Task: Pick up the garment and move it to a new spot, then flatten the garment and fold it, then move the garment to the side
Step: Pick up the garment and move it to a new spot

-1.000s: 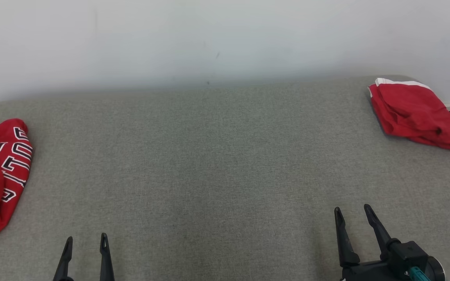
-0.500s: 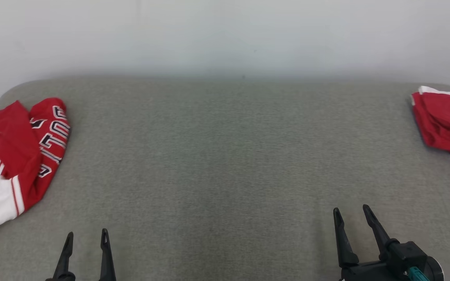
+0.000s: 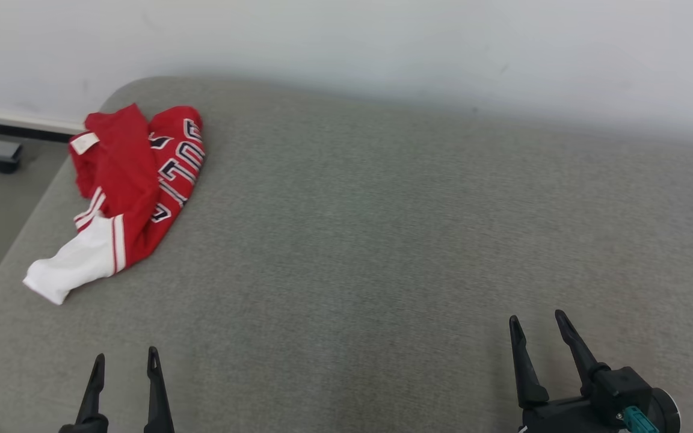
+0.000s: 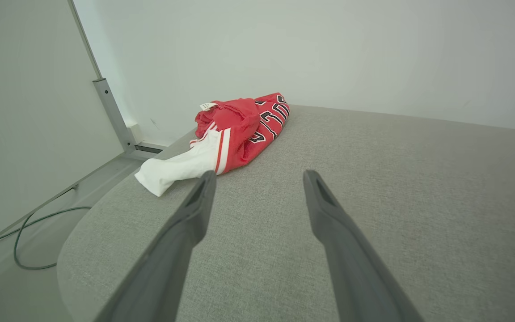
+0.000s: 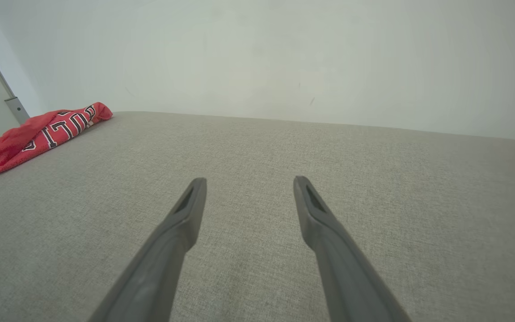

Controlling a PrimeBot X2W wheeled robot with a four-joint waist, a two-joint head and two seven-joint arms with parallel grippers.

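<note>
1. The red garment (image 3: 124, 180) lies bunched up at the far left corner of the grey padded table (image 3: 382, 240) (one white sleeve end pokes out toward the edge).
2. The left gripper (image 3: 126, 355) has its fingers spread apart and holds nothing. It is at the near edge, well apart from the garment.
3. The right gripper (image 3: 536, 316) is spread apart too, with nothing in it, at the near right of the table.

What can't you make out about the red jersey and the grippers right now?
Red jersey: lettering partly folded under, unreadable in full, head view.
Its white end: cut by the right wrist view's left edge.
Left gripper: base cut by the head view's bottom edge.
</note>
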